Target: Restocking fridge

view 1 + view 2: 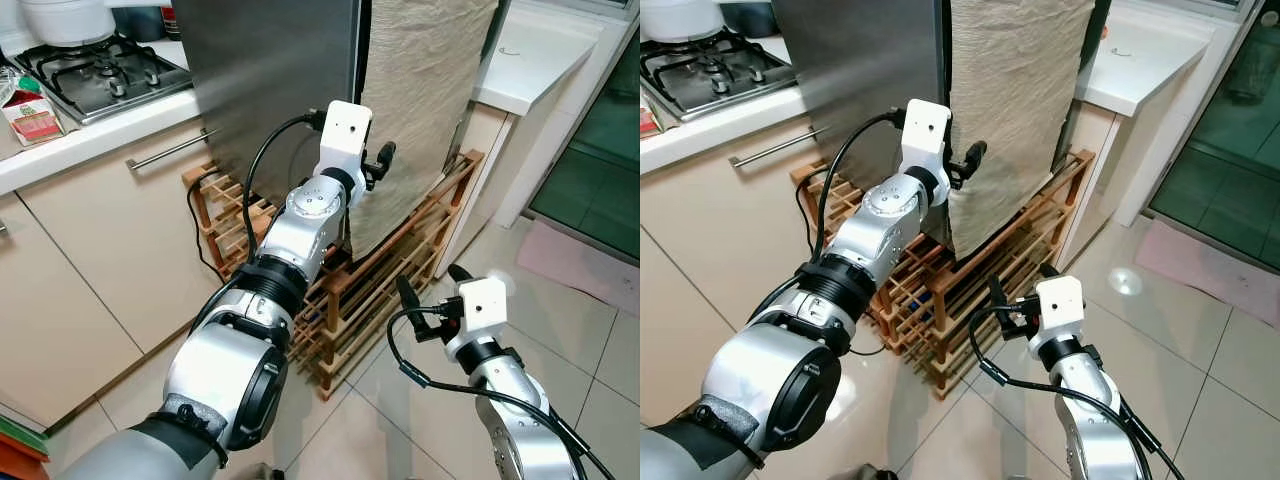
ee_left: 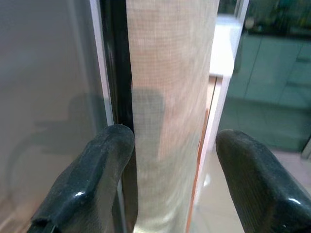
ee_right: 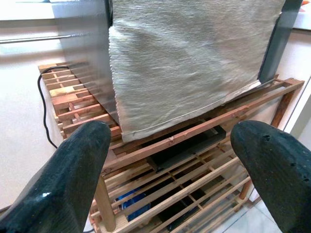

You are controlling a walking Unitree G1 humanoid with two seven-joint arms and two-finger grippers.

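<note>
The left gripper (image 2: 170, 160), fingers apart, is held in front of the cloth-covered fridge (image 1: 270, 80) door edge; nearer right, the right gripper (image 3: 170, 160) hangs open.

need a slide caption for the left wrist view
Left gripper, jaws open, pointing at the beige cloth draped beside the steel fridge side.
</note>
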